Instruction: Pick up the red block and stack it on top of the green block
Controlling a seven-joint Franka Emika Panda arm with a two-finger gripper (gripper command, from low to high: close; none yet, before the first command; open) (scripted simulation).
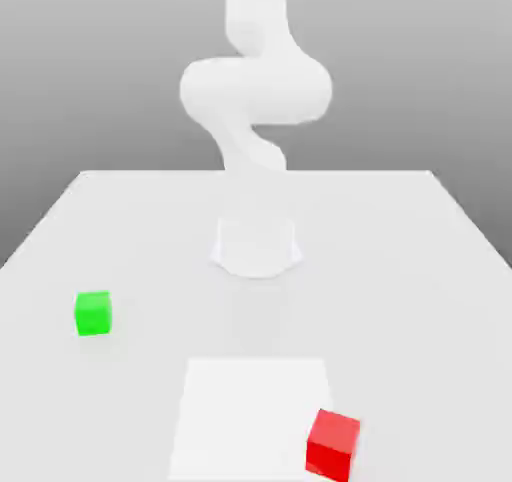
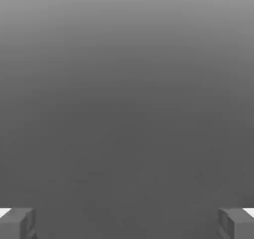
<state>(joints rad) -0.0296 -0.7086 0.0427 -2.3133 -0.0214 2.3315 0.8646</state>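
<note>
A white counter point(image 1: 420, 270) carried two cubes. The red block point(image 1: 333, 444) sat at the lower right of the exterior frame, the green block point(image 1: 93, 313) at the middle left, well apart. The pincer point(image 2: 127, 223) stood wide and empty, its fingertips point(image 2: 17, 222) at opposite lower corners of the hand frame, no block between them.

Exterior view facing arm point(image 1: 255, 110) across table point(image 1: 420, 270), hand view between jaws

The white arm point(image 1: 255, 100) is seen folded above its base; the gripper point(image 2: 127, 223) is held with fingers point(image 2: 17, 223) spread wide.
</note>
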